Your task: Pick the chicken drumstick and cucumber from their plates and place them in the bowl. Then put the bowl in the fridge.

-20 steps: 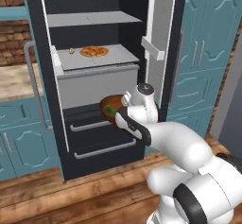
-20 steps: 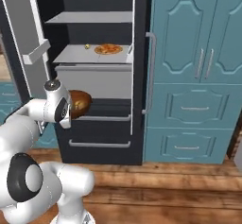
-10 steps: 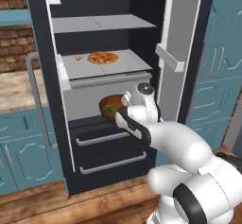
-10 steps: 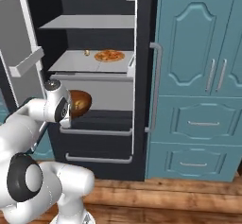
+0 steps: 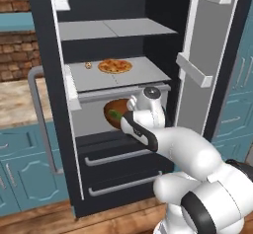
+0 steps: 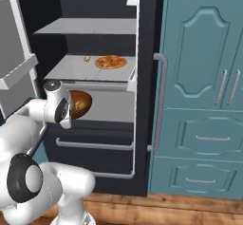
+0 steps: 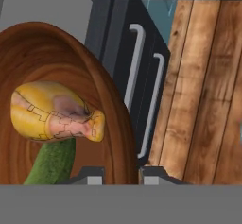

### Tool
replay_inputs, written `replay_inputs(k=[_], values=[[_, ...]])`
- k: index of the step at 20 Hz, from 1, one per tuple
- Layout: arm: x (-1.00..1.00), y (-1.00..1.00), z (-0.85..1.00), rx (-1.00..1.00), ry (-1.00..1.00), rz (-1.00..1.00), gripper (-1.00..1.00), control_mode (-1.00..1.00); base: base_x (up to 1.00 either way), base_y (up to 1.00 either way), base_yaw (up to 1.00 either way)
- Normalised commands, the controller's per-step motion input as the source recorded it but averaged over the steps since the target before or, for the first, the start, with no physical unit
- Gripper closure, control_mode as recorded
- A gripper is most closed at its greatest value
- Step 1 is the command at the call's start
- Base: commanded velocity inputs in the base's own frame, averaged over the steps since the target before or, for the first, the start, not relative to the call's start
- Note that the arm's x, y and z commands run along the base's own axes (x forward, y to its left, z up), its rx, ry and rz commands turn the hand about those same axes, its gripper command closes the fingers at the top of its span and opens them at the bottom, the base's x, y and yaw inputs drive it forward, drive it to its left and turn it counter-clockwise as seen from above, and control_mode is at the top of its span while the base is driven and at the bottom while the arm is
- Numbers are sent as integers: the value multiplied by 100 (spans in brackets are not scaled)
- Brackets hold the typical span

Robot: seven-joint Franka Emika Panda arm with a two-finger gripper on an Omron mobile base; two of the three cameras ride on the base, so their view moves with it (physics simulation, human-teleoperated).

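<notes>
Inside the tall black open fridge (image 5: 99,11), the grey middle shelf (image 5: 143,70) carries a flat round pizza (image 5: 114,66) and a small brown lump (image 5: 88,65) toward its left, leaving its right side bare. The grey upper shelf (image 5: 113,29) above lies bare. Below the middle shelf, the glossy dark brown wooden bowl (image 5: 114,113) is held in front of the grey bin above two closed black drawers with grey bar handles (image 5: 118,157). Open doors (image 5: 210,60) flank the opening.

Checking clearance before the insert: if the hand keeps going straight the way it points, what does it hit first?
Apart from the glossy brown wooden bowl the hand already grips, probably the black fridge's lower drawer fronts with grey bar handles; depth is unclear.
</notes>
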Motion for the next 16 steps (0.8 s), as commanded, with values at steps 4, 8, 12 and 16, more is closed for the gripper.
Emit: replay_inputs(k=[4, 8, 12, 16], values=[[0, 0, 0, 0, 0, 0, 100, 100, 47, -17, 3], [0, 0, 0, 0, 0, 0, 100, 100, 37, -18, 3], [0, 0, 0, 0, 0, 0, 100, 100, 35, -18, 0], [0, 0, 0, 0, 0, 0, 100, 100, 41, -16, 0]])
